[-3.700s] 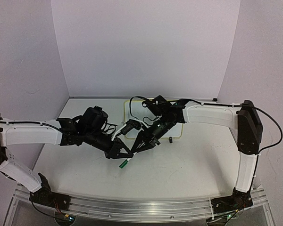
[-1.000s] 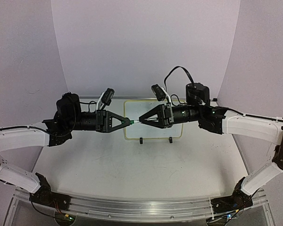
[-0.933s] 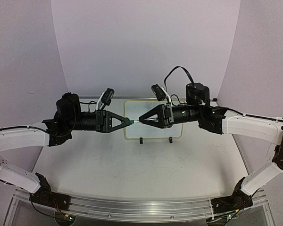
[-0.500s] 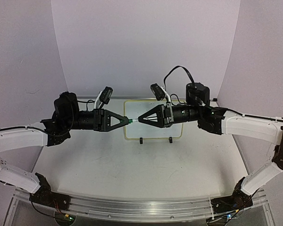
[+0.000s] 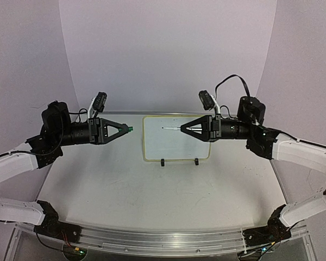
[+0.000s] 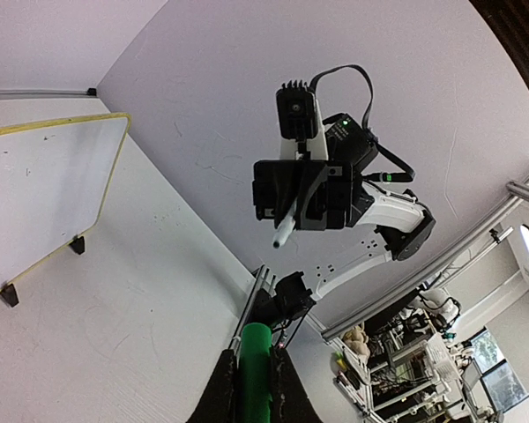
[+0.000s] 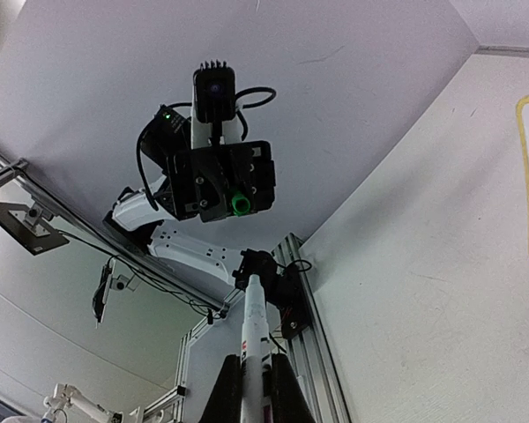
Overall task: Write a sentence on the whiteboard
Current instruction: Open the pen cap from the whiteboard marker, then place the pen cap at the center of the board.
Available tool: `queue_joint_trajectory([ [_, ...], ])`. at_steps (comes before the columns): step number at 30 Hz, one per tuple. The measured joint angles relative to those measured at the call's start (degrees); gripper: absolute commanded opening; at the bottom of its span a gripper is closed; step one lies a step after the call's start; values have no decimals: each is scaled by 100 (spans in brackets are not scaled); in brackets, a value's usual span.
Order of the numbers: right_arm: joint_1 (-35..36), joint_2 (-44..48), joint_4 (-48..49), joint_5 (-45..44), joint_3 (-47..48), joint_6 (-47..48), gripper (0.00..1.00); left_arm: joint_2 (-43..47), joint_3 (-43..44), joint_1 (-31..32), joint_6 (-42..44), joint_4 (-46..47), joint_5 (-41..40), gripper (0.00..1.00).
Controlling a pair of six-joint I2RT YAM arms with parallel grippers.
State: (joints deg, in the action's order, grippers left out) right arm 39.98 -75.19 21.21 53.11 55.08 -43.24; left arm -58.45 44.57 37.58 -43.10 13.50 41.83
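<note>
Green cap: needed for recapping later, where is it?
Top view, left side: the green cap is pinched in the left gripper, held above the table just left of the whiteboard.

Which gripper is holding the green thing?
The left gripper: its fingers pinch a green cap; the right gripper holds a white marker.

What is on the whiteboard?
No words yet: the whiteboard looks blank, with only tiny specks. The right gripper holds the marker in the air in front of it, hiding its far right corner and a strip of white.
</note>
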Motion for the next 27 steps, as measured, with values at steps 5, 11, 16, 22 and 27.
queue_joint_trajectory([
  [5,-8,313,-412,2,9,283,0,14,42,13,277,-480,-138,0],
  [11,24,388,-1817,-608,216,934,0,-584,37,13,572,-1426,-976,0],
  [16,54,639,-2573,-1378,215,1259,0,-1032,-212,13,580,-2012,-1683,0],
  [22,73,699,-2836,-1972,137,1358,0,-1618,-675,13,518,-2054,-1958,0],
  [27,183,623,-2857,-2153,136,1389,0,-2123,-764,13,512,-2015,-1988,4],
])
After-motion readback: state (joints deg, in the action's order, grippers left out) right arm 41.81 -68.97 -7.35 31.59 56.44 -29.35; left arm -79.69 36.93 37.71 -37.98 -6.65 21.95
